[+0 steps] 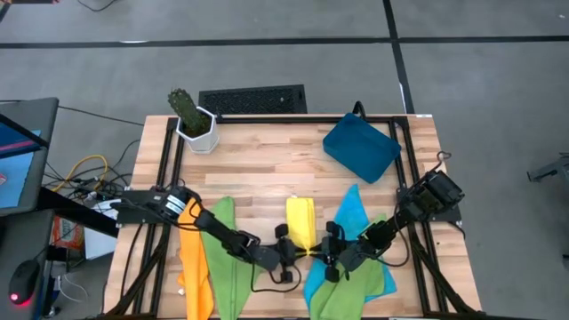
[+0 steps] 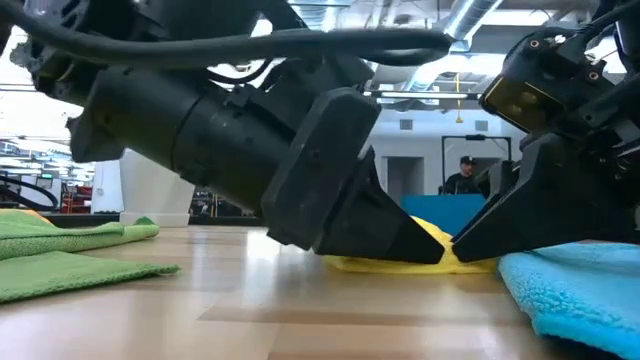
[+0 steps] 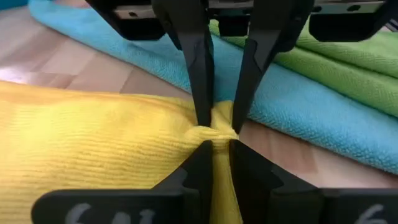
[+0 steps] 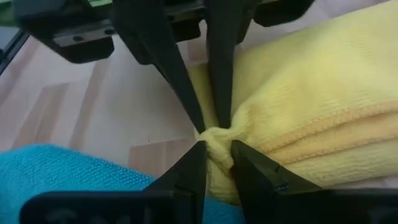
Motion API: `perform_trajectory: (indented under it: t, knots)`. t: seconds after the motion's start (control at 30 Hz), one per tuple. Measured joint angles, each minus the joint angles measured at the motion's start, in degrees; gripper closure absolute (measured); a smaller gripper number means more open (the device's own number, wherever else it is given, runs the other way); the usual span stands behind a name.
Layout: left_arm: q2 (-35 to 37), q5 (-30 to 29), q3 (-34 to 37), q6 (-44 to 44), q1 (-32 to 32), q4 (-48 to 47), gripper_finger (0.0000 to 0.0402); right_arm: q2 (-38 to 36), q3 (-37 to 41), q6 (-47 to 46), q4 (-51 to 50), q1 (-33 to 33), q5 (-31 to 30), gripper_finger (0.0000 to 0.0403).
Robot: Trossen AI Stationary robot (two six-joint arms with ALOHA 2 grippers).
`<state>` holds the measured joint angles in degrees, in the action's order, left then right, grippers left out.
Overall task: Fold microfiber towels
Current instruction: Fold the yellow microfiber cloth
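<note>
A folded yellow towel [image 1: 300, 220] lies on the wooden table [image 1: 267, 169] near its front edge. My left gripper [image 1: 302, 252] and my right gripper [image 1: 320, 254] meet tip to tip at its near end, both shut on one bunched bit of it. An orange towel [image 1: 196, 267] and a lime green towel [image 1: 227, 253] lie flat to the left under my left arm. A bright blue towel [image 1: 356, 222] lies to the right, with another green towel [image 1: 342, 289] on top of it. My left gripper [image 3: 217, 146] pinches a bunched bit of the yellow towel's near end [image 3: 217, 132] between its two fingertips. It slants down from the table's left. The rest of the towel lies on the table. My right gripper [image 4: 217, 149] pinches the same yellow bunch [image 4: 217, 138] between its two fingertips, opposite my left gripper's fingers [image 4: 180, 81]. It slants down from the table's right. Hemmed folded layers [image 4: 323, 124] lie just beside the pinch, flat on the table.
A dark-blue tray [image 1: 360, 147] sits at the far right of the table. A potted cactus [image 1: 196, 124] stands at the far left corner, with a black grille [image 1: 253, 98] behind it. A person [image 2: 465, 178] sits in the room beyond the table.
</note>
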<state>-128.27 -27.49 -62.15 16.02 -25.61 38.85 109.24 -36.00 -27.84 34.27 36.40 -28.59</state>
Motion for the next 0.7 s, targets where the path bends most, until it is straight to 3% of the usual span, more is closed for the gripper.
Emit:
perform_trajectory:
  t: [0.13,0.27,0.37,0.53,0.7]
  knots:
    - [0.00,1.28,-0.02,-0.24,0.44,-0.09,0.0354,-4.95,0.12,3.95,-2.94,0.68,-0.92,0.0301]
    - [0.00,2.18,-0.02,0.34,0.48,-0.32,0.0354,-10.38,0.08,7.31,-10.11,1.52,-10.85,0.0301]
    - [-0.03,2.39,-0.02,0.34,0.49,-0.39,0.0354,-10.95,0.08,14.43,-6.55,-0.23,-16.29,0.0301]
    - [-0.07,2.41,-0.02,0.38,0.53,-0.50,0.0354,-4.40,0.00,23.00,7.94,-6.30,-6.63,0.0301]
    - [-0.11,2.46,-0.02,0.30,0.53,-0.57,0.0354,5.38,0.02,20.84,14.49,-10.72,-2.99,0.0301]
